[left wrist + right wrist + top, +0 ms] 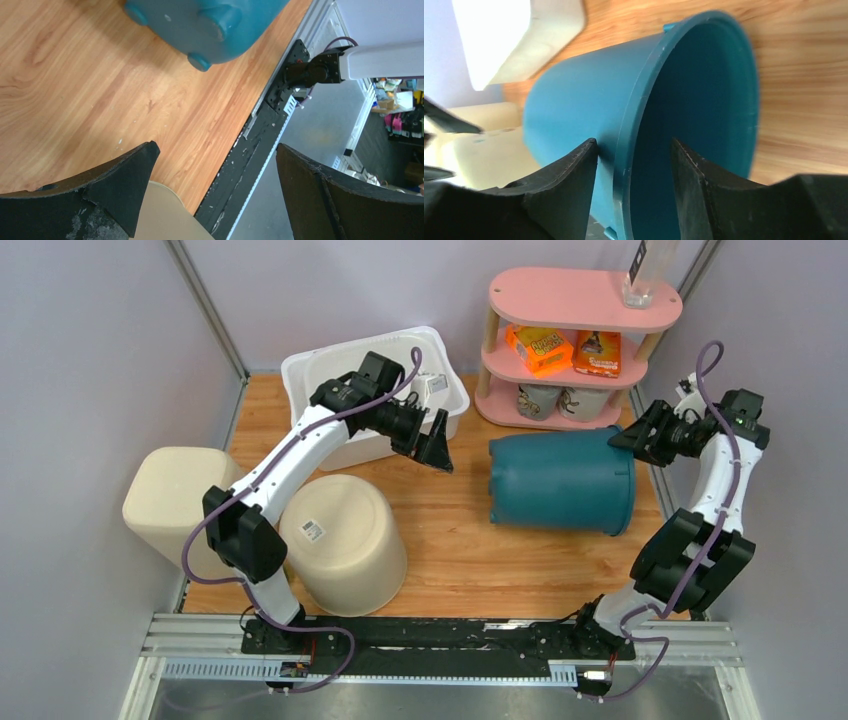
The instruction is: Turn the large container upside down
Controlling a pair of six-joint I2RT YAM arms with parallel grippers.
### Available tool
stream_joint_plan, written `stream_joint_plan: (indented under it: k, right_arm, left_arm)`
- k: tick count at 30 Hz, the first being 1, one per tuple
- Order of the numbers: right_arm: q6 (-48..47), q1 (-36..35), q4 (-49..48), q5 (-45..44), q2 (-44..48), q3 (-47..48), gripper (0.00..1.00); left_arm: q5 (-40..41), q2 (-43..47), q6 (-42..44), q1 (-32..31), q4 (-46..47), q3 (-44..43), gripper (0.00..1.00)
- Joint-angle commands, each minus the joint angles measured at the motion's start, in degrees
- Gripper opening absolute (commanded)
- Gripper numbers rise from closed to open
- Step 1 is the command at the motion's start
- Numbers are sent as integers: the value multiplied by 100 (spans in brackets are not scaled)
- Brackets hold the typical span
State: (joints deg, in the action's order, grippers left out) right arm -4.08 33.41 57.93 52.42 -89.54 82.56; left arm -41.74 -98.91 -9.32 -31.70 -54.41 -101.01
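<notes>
The large teal container (560, 480) lies on its side on the wooden table, mouth towards the right and footed base towards the left. My right gripper (625, 438) is open at the top of the mouth. In the right wrist view the gripper (634, 142) straddles the teal rim (624, 165), one finger outside the wall and one inside, with a gap left on the inner side. My left gripper (437, 455) is open and empty, hovering left of the container's base. The left wrist view (215, 150) shows that base (210, 25) ahead.
A beige tub (345, 540) stands upside down at the front left, another beige bin (175, 500) beside it. A white bin (370, 370) sits at the back. A pink shelf (585, 300) with boxes and mugs stands at the back right. A rail (440, 640) runs along the near edge.
</notes>
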Motion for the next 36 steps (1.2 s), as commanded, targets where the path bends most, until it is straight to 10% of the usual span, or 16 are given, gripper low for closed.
stream_joint_plan:
  k: [1, 12, 21, 36]
  right_arm:
    - [-1205, 23, 517, -1566, 61, 610, 58]
    - [-1478, -173, 1208, -2910, 395, 1058, 51]
    - [-2235, -135, 1172, -3739, 614, 734, 0]
    - [-3859, 1029, -109, -3851, 174, -362, 10]
  left_arm:
    - [206, 217, -136, 48, 300, -123, 100]
    - [-27, 226, -429, 44, 501, -53, 100]
    - [-165, 107, -609, 35, 595, -123, 98]
    - [-149, 164, -574, -55, 615, -56, 98]
